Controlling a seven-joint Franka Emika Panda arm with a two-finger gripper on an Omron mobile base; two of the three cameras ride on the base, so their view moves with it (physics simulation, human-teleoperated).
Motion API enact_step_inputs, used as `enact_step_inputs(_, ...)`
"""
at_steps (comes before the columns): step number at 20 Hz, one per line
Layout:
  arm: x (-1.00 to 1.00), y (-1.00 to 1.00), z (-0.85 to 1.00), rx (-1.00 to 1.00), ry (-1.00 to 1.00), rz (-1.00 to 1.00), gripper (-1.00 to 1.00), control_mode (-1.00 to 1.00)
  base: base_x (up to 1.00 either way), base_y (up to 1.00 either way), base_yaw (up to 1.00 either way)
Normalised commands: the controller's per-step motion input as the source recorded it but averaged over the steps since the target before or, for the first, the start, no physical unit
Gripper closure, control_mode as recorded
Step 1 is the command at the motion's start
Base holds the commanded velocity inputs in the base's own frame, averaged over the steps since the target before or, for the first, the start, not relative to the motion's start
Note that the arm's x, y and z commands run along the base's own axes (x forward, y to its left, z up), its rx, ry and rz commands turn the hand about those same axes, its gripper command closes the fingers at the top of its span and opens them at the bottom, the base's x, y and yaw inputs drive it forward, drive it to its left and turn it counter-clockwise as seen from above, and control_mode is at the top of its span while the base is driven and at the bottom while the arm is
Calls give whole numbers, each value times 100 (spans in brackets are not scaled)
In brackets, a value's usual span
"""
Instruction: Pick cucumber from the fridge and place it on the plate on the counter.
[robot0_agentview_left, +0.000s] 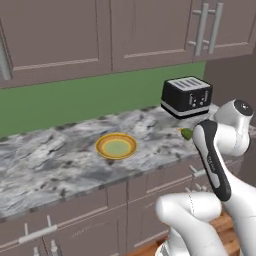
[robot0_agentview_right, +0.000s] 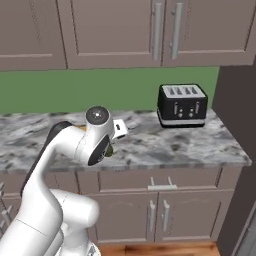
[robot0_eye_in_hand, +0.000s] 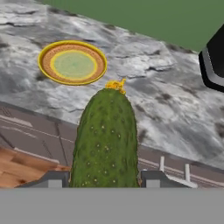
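Note:
In the hand view my gripper (robot0_eye_in_hand: 105, 180) is shut on the cucumber (robot0_eye_in_hand: 106, 140), a dark green bumpy oblong with a yellow tip that stands up between the two fingers. Its green tip (robot0_agentview_left: 186, 133) peeks out beside my arm in the left base view, over the front part of the counter (robot0_agentview_left: 50, 160). The plate (robot0_agentview_left: 100, 146), with its orange-yellow rim and pale green centre, lies on the counter to the left of the held cucumber. In the hand view the plate (robot0_eye_in_hand: 43, 62) sits beyond and left of the cucumber's tip. The fridge is out of view.
A black toaster (robot0_agentview_left: 186, 96) (robot0_agentview_right: 182, 105) stands at the back right of the counter (robot0_agentview_right: 175, 145), close to my hand. Brown wall cabinets (robot0_agentview_left: 75, 30) hang above, and base cabinets with silver handles (robot0_agentview_right: 160, 187) run below. A tall dark panel (robot0_agentview_right: 237, 100) ends the counter on the right.

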Motion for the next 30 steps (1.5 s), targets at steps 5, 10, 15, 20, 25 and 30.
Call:
enact_step_inputs(5,0,0,0,0,0,0,100,100,43,42,0)
enact_step_inputs(10,0,0,0,0,0,0,100,100,42,47,5)
enact_step_inputs(15,0,0,0,0,0,0,100,100,39,32,9)
enact_step_inputs(20,0,0,0,0,0,0,100,100,19,29,10)
enact_step_inputs(25,-3,21,0,-9,0,4,100,-100,0,14,3)
enact_step_inputs(30,-3,33,-2,-15,0,9,100,-100,0,0,0)
